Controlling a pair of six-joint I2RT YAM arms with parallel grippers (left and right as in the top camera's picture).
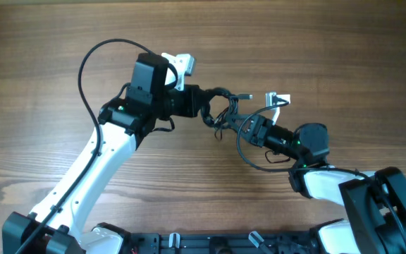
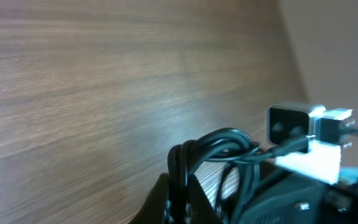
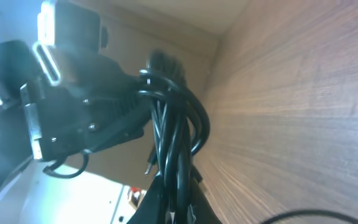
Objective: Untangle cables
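Note:
The cables (image 1: 222,109) are a small bundle of thin black cords held above the wooden table between my two grippers. My left gripper (image 1: 204,107) is shut on the bundle's left side. My right gripper (image 1: 240,124) is shut on its right side. A small plug end (image 1: 245,96) sticks out to the upper right. In the left wrist view the cable loops (image 2: 219,146) rise from my shut jaws (image 2: 182,208). In the right wrist view the cords (image 3: 176,124) run up from my shut jaws (image 3: 176,208), with a silvery tip (image 3: 148,167) hanging at the left.
The wooden table (image 1: 330,49) lies all around. The left arm's thick black cable (image 1: 90,60) arcs at the upper left. The right arm's thick cable (image 1: 252,156) loops below the right gripper. White camera mounts (image 1: 183,65) (image 1: 277,99) sit on both wrists.

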